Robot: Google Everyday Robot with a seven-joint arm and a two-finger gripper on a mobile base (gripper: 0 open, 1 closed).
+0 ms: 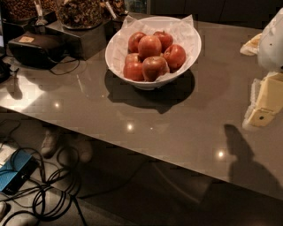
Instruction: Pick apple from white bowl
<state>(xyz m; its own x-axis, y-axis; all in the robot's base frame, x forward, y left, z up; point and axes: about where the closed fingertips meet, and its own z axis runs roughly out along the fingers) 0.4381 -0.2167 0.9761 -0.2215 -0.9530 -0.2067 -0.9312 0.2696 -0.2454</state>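
Observation:
The white bowl (116,49), lined with crinkled white paper, stands on the grey-brown table (132,114) at the upper middle. Several red apples (149,46) are piled in it. My gripper (264,102), cream-coloured under a white arm segment (270,40), is at the right edge of the view. It is above the table, well to the right of the bowl and a little nearer to me, apart from it. It holds nothing that I can see. Its shadow (239,148) falls on the table near the front right.
Glass jars of nuts (79,11) stand on a dark stand (86,39) at the back left, close to the bowl. A black device (35,49) lies in front of them. Below the table's front edge are tangled cables (48,185) and a blue box (13,174).

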